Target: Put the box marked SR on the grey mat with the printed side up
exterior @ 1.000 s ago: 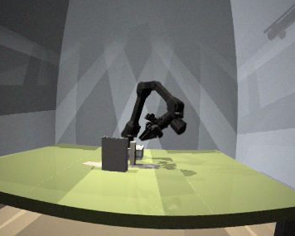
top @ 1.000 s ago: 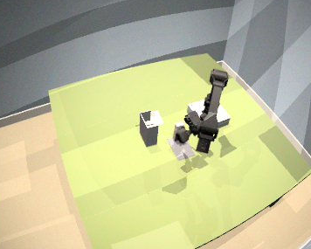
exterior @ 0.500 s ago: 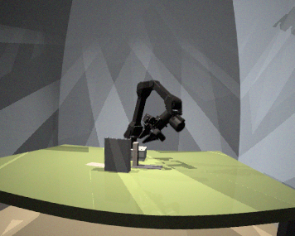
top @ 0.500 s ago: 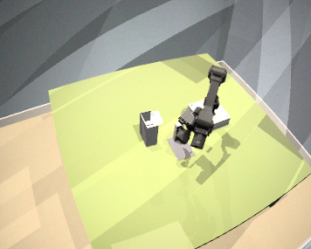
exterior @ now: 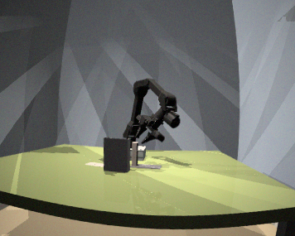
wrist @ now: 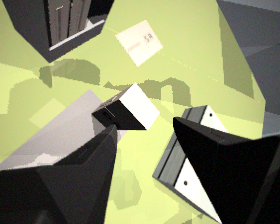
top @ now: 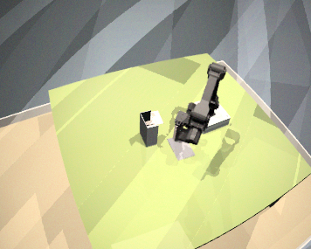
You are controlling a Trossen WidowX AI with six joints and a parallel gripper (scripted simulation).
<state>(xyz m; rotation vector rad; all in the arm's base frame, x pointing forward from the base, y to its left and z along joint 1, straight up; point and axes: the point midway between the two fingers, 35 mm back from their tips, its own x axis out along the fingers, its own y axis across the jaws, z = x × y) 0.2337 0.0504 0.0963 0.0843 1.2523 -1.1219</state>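
Standing upright at one end of the grey mat (top: pixel 182 150) (exterior: pixel 151 166) (wrist: pixel 55 132), one box (exterior: pixel 134 154) (wrist: pixel 135 106), with white top and dark side. Some marks on the dark side, but too unclear for reading of the code. So, cannot tell if this is the SR box or another one; also cannot tell if the SR box is in the bin. No box lying flat on the mat with printed side up.

Near the mat, but apart from it, the dark bin (top: pixel 149 134) (exterior: pixel 116 155) (wrist: pixel 30 37), upright and open on top. Inside it, brownish boxes (wrist: pixel 70 19) standing side by side; their codes not readable from here.

Beyond the mat in the wrist view, lying flat on the green worktop (top: pixel 120 180) (exterior: pixel 218 187) (wrist: pixel 200 77), a pale card (exterior: pixel 96 165) (wrist: pixel 139 43) with the letters SR. Well apart from the mat's box end, on the other side from the bin, a white block (top: pixel 218 118) (exterior: pixel 142 152) with grey sides and small dark holes.

Above the mat's box end, the jaws (top: pixel 180 128) (exterior: pixel 140 139), pointing downward in a tilted way. Released, about half apart, with nothing grasped. Reaching over the white block toward the mat, the dark arm (top: pixel 211 92) (exterior: pixel 157 89), bent at its joints.
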